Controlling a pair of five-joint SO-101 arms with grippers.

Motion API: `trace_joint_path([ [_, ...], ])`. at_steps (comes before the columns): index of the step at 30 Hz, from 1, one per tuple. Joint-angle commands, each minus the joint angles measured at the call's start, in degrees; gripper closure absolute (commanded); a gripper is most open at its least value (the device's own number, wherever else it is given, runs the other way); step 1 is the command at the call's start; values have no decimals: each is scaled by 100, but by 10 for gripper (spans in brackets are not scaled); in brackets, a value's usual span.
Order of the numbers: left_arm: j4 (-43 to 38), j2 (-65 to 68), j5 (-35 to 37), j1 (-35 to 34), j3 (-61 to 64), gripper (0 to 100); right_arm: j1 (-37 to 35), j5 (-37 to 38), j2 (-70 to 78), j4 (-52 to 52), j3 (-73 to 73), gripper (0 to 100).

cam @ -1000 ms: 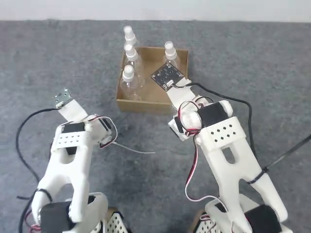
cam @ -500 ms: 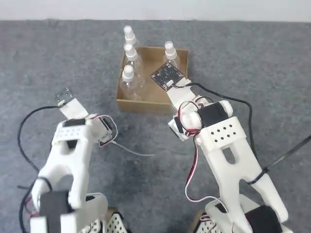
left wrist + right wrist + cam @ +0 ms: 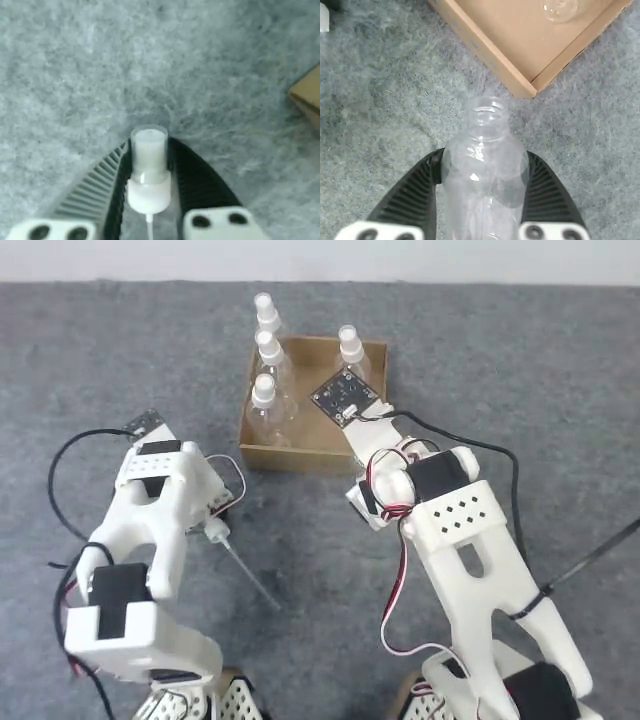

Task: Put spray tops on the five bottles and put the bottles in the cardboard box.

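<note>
1. The left jaws are closed on a spray top [image 3: 149, 170], one jaw on each side of its collar. The nozzle end points away from the wrist, and the thin dip tube [image 3: 250, 578] runs back and away from the arm over the grey counter [image 3: 500, 360].
2. The right jaws grip a clear, uncapped bottle [image 3: 486, 140] around its body. Its open neck points at the near corner of the cardboard box [image 3: 485, 50], just short of it.
3. The box sits on the counter beyond both arms.
4. Two capped bottles [image 3: 263, 400] [image 3: 268, 348] stand along its left wall.
5. A third capped bottle [image 3: 265, 312] is at the far left corner; I cannot tell whether it is inside.
6. A fourth capped bottle [image 3: 349, 345] stands in the far right corner.
</note>
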Motion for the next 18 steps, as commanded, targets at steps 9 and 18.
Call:
trace_joint_path([
  [9,246,26,62,-35,-233,989,57,-79,-277,-110,-35,919],
  [18,-114,-1116,44,-18,532,990,57,-79,-277,-110,-35,919],
])
